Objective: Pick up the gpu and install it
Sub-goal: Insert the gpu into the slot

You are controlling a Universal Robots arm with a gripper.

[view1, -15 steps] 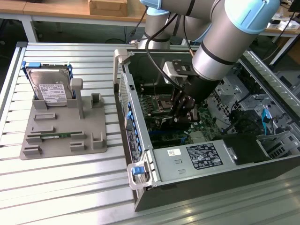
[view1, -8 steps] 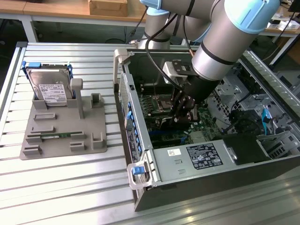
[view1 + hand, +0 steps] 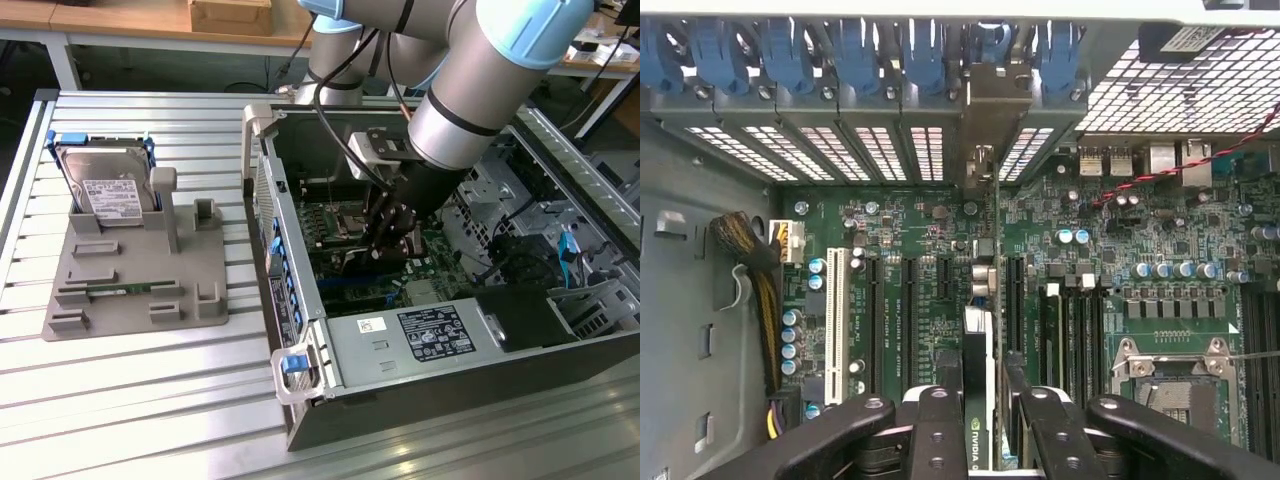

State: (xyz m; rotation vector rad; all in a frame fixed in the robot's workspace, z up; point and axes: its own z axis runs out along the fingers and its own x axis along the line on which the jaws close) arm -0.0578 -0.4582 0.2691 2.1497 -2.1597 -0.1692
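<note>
Black and thin, the gpu [image 3: 980, 400] stands on edge between the two fingers of the pincer [image 3: 980, 430], low in the centre of the wrist view. The pincer is clenched on the card's upper edge, one finger against each flat face. The card's metal bracket [image 3: 985, 150] reaches up to the row of rear slot openings with blue clips [image 3: 855, 50] at the top of that frame. The card hangs over the slots of the motherboard [image 3: 920, 260]; whether its edge connector is in a slot cannot be told.

In the exterior view the arm [image 3: 470, 90] reaches down into the open case [image 3: 400, 340], right of centre, and the pincer [image 3: 392, 232] sits deep inside, over the board.

Handling judgement: the card is light and stiff, but fragile. The board flexes little and cracks under a twisting load, and its surface parts shear off if pinched. The faces are smooth, so a slack grip lets it slip. Hold is best taken across the top edge, near mid-length, clear of the connector edge and the bracket, as seen here.

On the counter [image 3: 130, 400], left of the frame, a grey holder [image 3: 130, 290] carries a hard drive [image 3: 105, 190].
</note>
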